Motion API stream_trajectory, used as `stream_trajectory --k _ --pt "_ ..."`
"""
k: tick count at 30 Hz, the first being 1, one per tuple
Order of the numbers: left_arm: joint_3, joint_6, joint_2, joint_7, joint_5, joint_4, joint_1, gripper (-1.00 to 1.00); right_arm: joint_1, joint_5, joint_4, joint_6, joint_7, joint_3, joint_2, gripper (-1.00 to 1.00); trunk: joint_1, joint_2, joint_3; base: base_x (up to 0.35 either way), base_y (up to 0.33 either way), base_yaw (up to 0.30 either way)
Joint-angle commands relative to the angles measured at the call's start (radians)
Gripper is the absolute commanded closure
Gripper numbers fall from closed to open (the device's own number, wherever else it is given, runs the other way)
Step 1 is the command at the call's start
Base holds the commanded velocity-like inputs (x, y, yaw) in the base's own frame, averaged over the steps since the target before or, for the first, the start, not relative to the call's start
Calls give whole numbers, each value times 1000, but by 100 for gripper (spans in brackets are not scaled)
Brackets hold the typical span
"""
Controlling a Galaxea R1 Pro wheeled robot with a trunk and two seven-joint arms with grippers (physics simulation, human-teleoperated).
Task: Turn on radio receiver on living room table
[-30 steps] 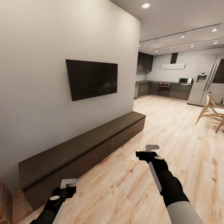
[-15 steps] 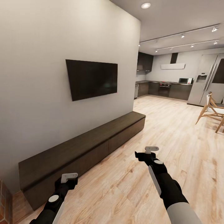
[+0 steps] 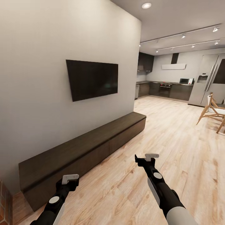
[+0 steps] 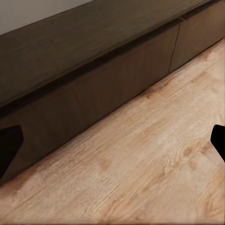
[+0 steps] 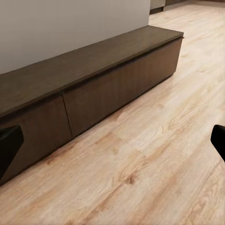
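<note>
- Here, the left gripper (image 3: 70, 178) and right gripper (image 3: 151, 155) hover over the light wood plank floor (image 3: 175, 140); both seem spread apart, holding nothing.
- Ahead runs a long low dark-brown cabinet (image 3: 81, 150) under a black wall-mounted television (image 3: 92, 79).
- Beyond lies a dark-cabinet kitchen (image 3: 165, 89).
- No radio receiver appears.

**Room and Background**

Light wood plank floor (image 3: 175, 134). Plain pale wall (image 3: 37, 62) at left, bearing a dark flat television (image 3: 92, 79). Long low dark-wood cabinet (image 3: 84, 150) along the wall base. Beyond: dark kitchen units (image 3: 162, 89), white range hood (image 3: 173, 66), steel refrigerator (image 3: 207, 79), microwave (image 3: 186, 81). Wooden chair (image 3: 214, 111) at right. Recessed ceiling spot (image 3: 146, 5) and track lights (image 3: 187, 35) lit.
</note>
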Motion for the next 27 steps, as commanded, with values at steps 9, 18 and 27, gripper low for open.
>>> stream_trajectory --k 9,18,27 --pt "0 0 -3 0 0 0 0 -100 0 0 -1 -1 43 34 1 -100 0 0 0 0 0 0" --pt "-2 0 -4 1 0 -7 0 -100 0 -1 10 -1 52 37 1 -100 0 0 0 0 0 0" --pt "-2 3 -5 1 0 -3 0 -100 0 -2 11 -1 53 37 1 -100 0 0 0 0 0 -19"
